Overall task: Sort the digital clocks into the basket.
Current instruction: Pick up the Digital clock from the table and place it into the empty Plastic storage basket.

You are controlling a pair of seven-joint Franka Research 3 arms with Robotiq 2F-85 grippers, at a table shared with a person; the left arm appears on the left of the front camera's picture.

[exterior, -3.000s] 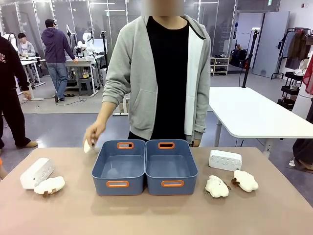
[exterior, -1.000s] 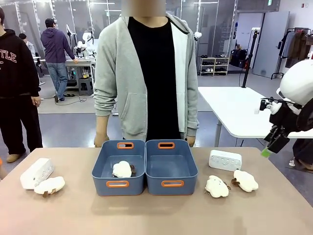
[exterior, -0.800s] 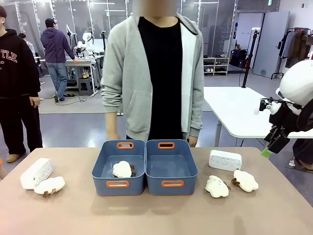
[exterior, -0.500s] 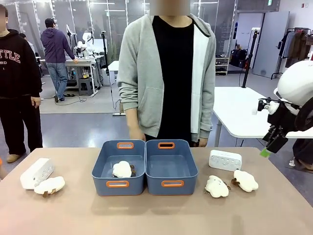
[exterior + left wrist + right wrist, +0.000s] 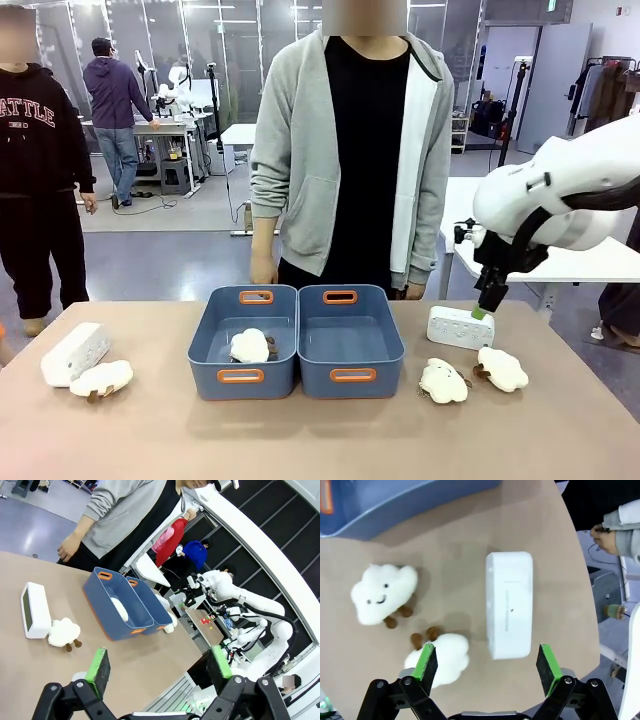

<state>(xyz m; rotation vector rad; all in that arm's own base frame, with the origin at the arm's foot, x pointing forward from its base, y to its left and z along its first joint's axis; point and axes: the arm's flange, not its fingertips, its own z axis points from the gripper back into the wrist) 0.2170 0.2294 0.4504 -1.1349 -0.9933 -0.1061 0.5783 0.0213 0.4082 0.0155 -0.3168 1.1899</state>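
A brown table [image 5: 320,440] is seen with a person [image 5: 350,150] in a grey jacket stood at its far side, arms hanging down. The white right arm [image 5: 560,200] is reached in over the table's right end. At the middle two joined blue baskets are set side by side: the left basket [image 5: 205,375] is occupied by one plush toy [image 5: 250,346], and the right basket [image 5: 385,372] is seen bare inside. Neither clock is in a basket. One clock [image 5: 75,353] is laid at the table's left end, touching a second plush toy [image 5: 100,378]. The other clock [image 5: 460,327] is laid to the right of the baskets, with two plush toys [image 5: 443,380] [image 5: 502,368] just in front of it. The right gripper [image 5: 487,300] is held over this clock with its jaws spread wide and nothing between them; whether a pad touches the clock cannot be told. The left gripper [image 5: 159,664] is likewise spread apart, empty and held well above the table.
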